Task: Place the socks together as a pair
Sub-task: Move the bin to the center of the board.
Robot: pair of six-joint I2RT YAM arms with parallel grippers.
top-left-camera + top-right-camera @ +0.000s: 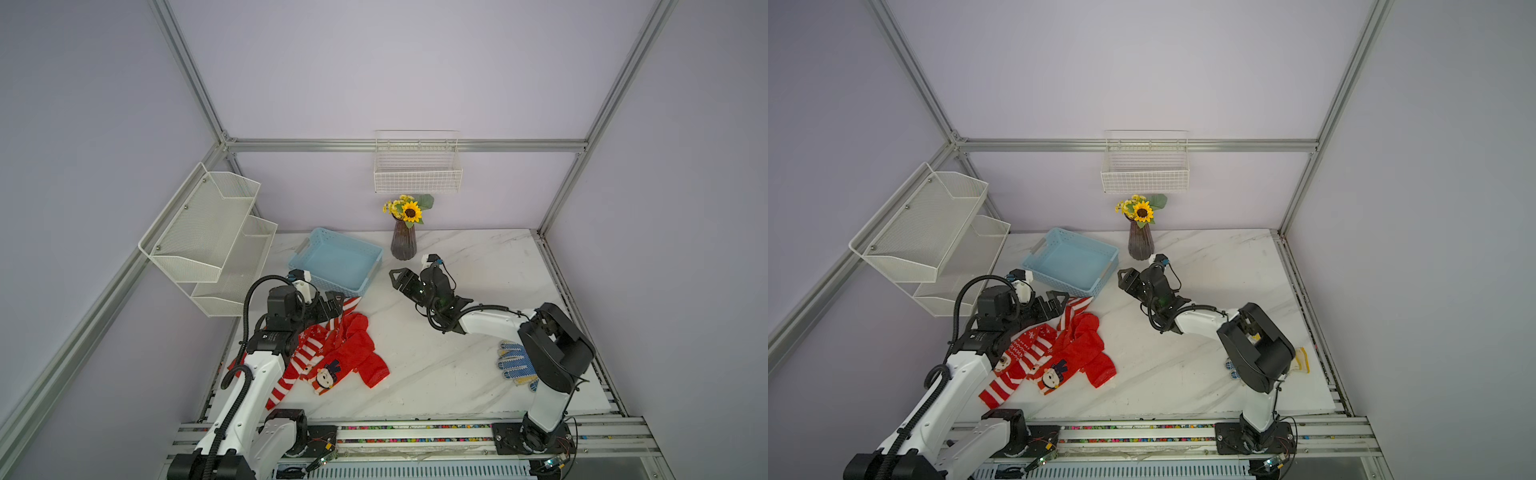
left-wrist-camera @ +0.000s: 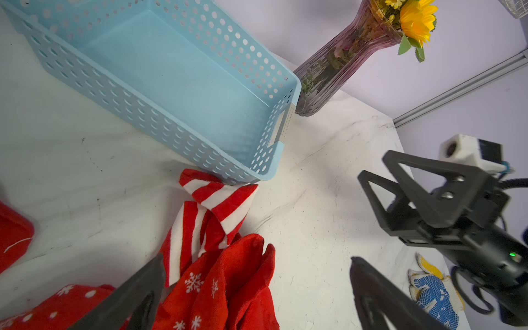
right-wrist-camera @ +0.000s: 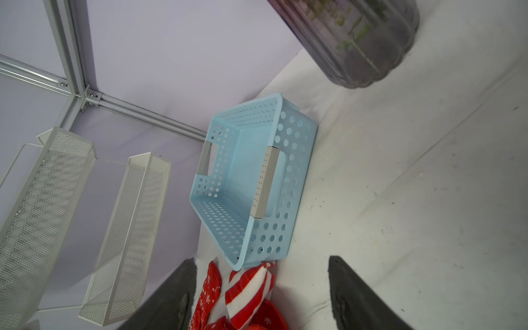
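The socks (image 1: 345, 353) lie in a red heap on the left of the marble table (image 1: 436, 365), seen in both top views. One sock bears a snowman figure (image 1: 326, 374), and a red-and-white striped sock (image 2: 220, 200) reaches the blue basket's corner. My left gripper (image 1: 338, 304) hovers open over the heap's far end; in its wrist view the snowflake sock (image 2: 211, 283) lies between the spread fingers (image 2: 143, 288), not gripped. My right gripper (image 1: 397, 279) is open in mid-table, right of the socks and holding nothing; its wrist view shows the socks (image 3: 248, 288) beyond its tips.
A blue perforated basket (image 1: 336, 262) stands behind the socks, with a vase of sunflowers (image 1: 403, 243) to its right. Blue and yellow dotted gloves (image 1: 513, 361) lie by the right arm's base. White mesh shelves (image 1: 208, 237) hang at the left and a wire basket (image 1: 417, 174) on the back wall.
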